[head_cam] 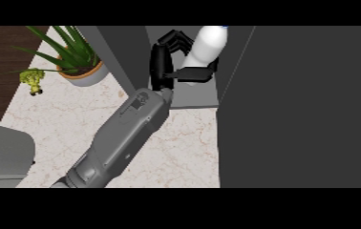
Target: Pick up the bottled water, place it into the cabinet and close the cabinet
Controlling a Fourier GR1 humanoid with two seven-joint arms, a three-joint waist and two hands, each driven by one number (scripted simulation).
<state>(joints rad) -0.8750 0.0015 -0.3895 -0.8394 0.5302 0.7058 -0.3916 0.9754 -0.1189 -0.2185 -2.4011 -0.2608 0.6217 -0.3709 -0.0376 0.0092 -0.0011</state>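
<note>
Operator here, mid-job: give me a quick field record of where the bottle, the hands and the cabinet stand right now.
bottle: white plastic water bottle with blue cap, tilted, inside the cabinet opening
holding hand: black hand, fingers and thumb curled round the bottle
which arm: cannot tell from this view; only one grey forearm shows
other hand: not in view
cabinet: dark grey cabinet, door open
bottle released: not yet
counter: pale marble counter top
bystanders: potted green plant in a white pot; small yellow-green item on the counter's left
</note>
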